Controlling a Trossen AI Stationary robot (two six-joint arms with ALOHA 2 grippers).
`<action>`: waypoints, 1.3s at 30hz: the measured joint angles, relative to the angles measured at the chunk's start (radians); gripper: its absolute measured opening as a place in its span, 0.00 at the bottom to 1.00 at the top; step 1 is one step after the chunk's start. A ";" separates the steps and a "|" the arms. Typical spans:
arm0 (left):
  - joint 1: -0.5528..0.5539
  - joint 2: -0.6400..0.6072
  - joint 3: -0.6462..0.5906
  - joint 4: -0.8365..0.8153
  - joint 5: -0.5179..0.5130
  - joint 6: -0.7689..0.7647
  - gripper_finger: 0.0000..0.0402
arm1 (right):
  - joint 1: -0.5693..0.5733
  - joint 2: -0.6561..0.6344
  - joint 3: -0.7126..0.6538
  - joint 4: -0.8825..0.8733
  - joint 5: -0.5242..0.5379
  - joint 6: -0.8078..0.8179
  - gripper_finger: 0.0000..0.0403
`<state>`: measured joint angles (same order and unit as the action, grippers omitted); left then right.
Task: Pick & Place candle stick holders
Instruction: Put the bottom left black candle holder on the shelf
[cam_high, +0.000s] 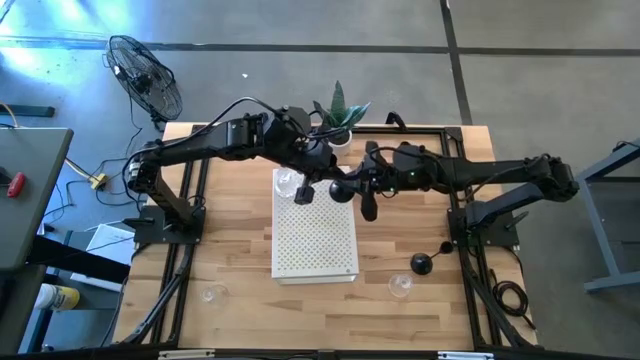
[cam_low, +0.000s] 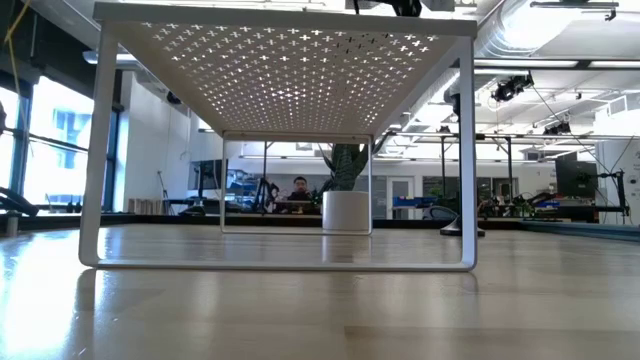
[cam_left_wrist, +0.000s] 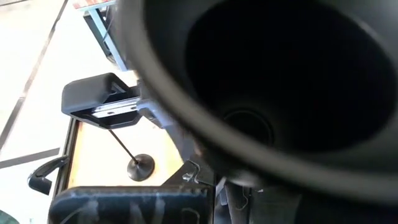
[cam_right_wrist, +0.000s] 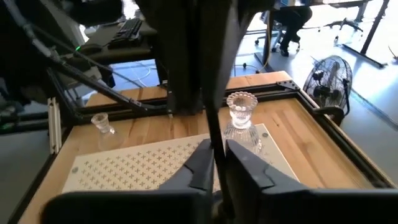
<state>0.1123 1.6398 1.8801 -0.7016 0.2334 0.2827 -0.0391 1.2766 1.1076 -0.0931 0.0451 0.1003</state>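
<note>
One black candle stick holder clamped in both grippers, above the white perforated stand (cam_high: 315, 235).

I see right gripper (cam_right_wrist: 216, 163) pinching a thin stem (cam_right_wrist: 210, 121); left gripper (cam_high: 305, 190) shut on the same stem, with a domed base (cam_left_wrist: 261, 81) that blocks most of its wrist view.

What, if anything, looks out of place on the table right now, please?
Nothing looks spilled or broken. One oddity: the black holder at the left gripper shows its hollow underside to the wrist camera, so it seems tipped rather than upright.
</note>
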 joint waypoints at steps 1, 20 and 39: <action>0.000 0.000 0.000 0.000 0.003 -0.003 0.01 | 0.000 0.000 0.000 0.000 -0.001 -0.006 0.03; 0.000 0.000 0.000 0.000 -0.019 0.001 0.15 | 0.000 0.000 0.000 0.000 0.028 -0.005 0.01; -0.003 -0.025 0.000 -0.016 -0.277 -0.011 0.16 | -0.014 -0.009 -0.002 0.006 0.023 -0.009 0.01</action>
<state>0.1093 1.6150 1.8805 -0.7181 -0.0441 0.2721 -0.0536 1.2676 1.1056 -0.0867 0.0681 0.0912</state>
